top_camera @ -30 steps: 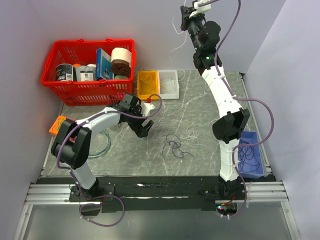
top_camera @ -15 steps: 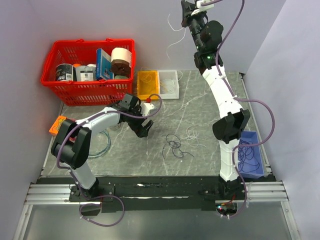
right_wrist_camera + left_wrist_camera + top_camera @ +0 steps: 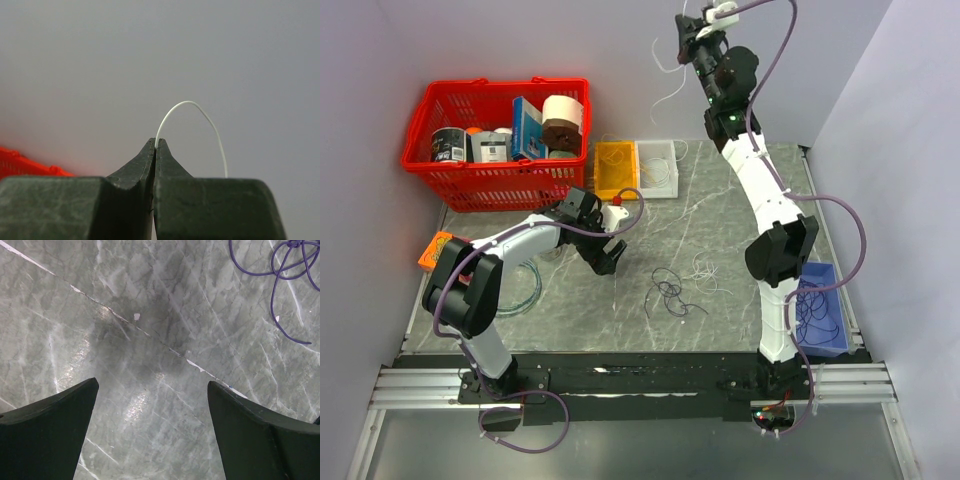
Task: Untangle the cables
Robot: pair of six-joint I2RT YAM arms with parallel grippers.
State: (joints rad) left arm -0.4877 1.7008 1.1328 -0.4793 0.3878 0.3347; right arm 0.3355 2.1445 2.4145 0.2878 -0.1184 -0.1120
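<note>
A dark purple-black cable (image 3: pixel 669 291) lies in loose loops on the marble table, with thin white cable strands (image 3: pixel 706 269) just to its right. My left gripper (image 3: pixel 608 262) is open and empty, low over the table to the left of that heap. In the left wrist view (image 3: pixel 152 386) only bare marble lies between its fingers, and the purple cable (image 3: pixel 290 265) shows at the top right. My right gripper (image 3: pixel 686 32) is raised high by the back wall. It is shut on a thin white cable (image 3: pixel 200 107) that dangles below it (image 3: pixel 667 80), as the right wrist view (image 3: pixel 156 143) shows.
A yellow tray (image 3: pixel 617 185) and a clear tray (image 3: pixel 657 185) with wires stand at the back. A red basket (image 3: pixel 438 182) of goods stands at the back left. A blue bin (image 3: pixel 830 345) with dark cables is beside the right arm. A teal hoop (image 3: pixel 525 296) and an orange object (image 3: pixel 434 249) lie left.
My right gripper has barely moved with the white cable, and the dangling strand has swung. The left arm has not moved.
</note>
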